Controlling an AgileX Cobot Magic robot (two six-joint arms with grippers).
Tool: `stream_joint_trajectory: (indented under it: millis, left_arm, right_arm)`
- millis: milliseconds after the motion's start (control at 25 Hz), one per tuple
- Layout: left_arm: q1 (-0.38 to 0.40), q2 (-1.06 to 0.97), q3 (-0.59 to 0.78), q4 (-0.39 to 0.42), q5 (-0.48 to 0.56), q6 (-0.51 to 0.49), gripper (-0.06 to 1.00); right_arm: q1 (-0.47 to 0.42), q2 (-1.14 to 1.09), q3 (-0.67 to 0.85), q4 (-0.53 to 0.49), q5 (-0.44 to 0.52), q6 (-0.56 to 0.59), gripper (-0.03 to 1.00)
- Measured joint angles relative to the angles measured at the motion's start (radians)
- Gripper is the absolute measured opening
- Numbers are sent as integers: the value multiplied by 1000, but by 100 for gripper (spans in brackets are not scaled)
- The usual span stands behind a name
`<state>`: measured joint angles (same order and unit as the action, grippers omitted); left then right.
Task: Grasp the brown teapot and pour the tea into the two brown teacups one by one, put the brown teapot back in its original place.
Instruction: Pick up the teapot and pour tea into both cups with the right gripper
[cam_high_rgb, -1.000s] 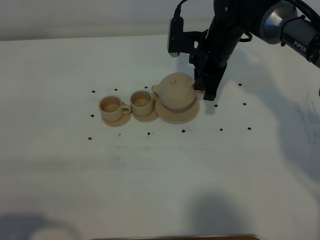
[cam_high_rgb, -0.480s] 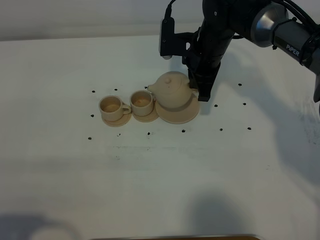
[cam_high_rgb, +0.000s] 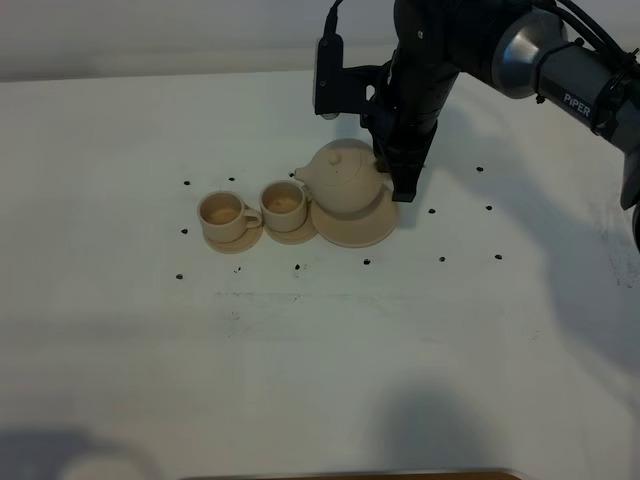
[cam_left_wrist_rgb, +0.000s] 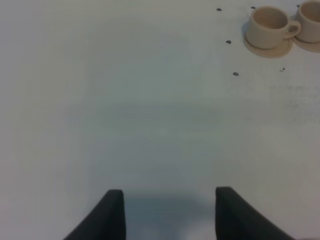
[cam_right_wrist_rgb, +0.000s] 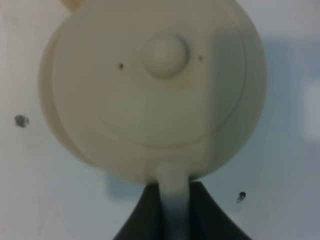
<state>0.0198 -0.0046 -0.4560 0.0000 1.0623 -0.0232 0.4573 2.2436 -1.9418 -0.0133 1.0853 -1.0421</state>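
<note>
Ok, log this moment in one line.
right tool: shut on teapot handle | teapot: over plate | cups: upright on saucers | left tool: open, away from cups

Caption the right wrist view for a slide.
Right gripper pinching the handle of the teapot, seen from above its lid knob.

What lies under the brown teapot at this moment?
The wide round saucer plate; its front rim shows below the brown teapot. The teapot covers the plate's middle, so whether they touch cannot be seen. The right hand grips the teapot's handle.
</note>
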Motion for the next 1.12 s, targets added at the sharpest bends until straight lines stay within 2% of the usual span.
stream_joint_trajectory:
  millis: [520,1120]
  left_arm:
    - [0,0,0,0,0,0,48]
    - [0,0,0,0,0,0,48]
  right_arm:
    - [35,-9,0,-62,-23,37,8]
    - [74,-9,0,-178,-44,71,8]
